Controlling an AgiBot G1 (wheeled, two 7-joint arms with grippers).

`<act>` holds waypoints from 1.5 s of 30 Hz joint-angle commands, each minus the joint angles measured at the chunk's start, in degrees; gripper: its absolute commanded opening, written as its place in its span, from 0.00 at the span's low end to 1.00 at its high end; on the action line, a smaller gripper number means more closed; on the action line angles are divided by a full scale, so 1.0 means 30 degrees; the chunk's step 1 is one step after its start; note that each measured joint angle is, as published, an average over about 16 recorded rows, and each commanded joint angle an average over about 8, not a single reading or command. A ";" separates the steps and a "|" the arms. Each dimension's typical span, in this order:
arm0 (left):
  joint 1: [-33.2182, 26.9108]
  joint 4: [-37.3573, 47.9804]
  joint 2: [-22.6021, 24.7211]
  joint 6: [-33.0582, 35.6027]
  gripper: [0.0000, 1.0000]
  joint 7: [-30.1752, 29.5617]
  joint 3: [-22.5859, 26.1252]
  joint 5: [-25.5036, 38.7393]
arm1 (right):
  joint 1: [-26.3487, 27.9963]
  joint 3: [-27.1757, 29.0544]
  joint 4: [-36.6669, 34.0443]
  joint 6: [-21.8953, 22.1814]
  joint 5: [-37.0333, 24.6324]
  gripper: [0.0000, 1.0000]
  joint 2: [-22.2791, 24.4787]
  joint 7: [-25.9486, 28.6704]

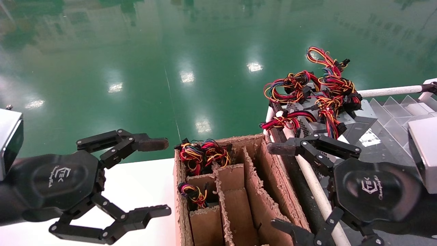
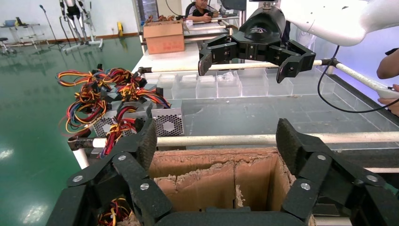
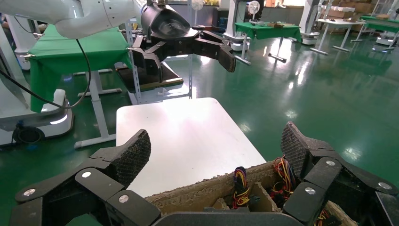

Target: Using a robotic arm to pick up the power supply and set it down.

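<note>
Silver-grey power supplies point(image 1: 344, 120) lie in a cluster at the right rear, with tangled red, yellow and black wires point(image 1: 317, 89) on top; one vented box point(image 2: 165, 121) also shows in the left wrist view. My left gripper point(image 1: 155, 177) hovers open over the white table, left of the cardboard divider box point(image 1: 239, 194). On the box's other side my right gripper point(image 1: 280, 187) hangs open, in front of the power supplies. Neither holds anything. From the wrists, my left gripper point(image 2: 217, 139) and right gripper point(image 3: 216, 143) both look about level across the box.
Wire bundles point(image 1: 202, 153) stick out of the cardboard box's far-left cells. A white rail point(image 1: 315, 189) runs between the box and the grey work surface. Clear plastic trays point(image 1: 396, 107) sit at the far right. A person's arm point(image 2: 388, 70) is at that surface's edge.
</note>
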 commanded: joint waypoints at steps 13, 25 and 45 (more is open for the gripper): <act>-0.0001 0.0002 0.0000 0.0001 0.00 0.0000 0.0000 0.0000 | 0.0157 -0.0048 -0.0159 0.0351 -0.0352 1.00 -0.0153 -0.0141; -0.0003 0.0005 0.0000 0.0002 0.00 0.0002 0.0003 -0.0001 | 0.1905 -0.1650 -0.1435 0.3143 -0.4930 1.00 -0.2360 -0.1105; -0.0004 0.0005 -0.0001 0.0002 0.03 0.0003 0.0005 -0.0003 | 0.8407 -0.5992 -1.0670 0.2937 -1.1747 1.00 -0.8904 -0.3952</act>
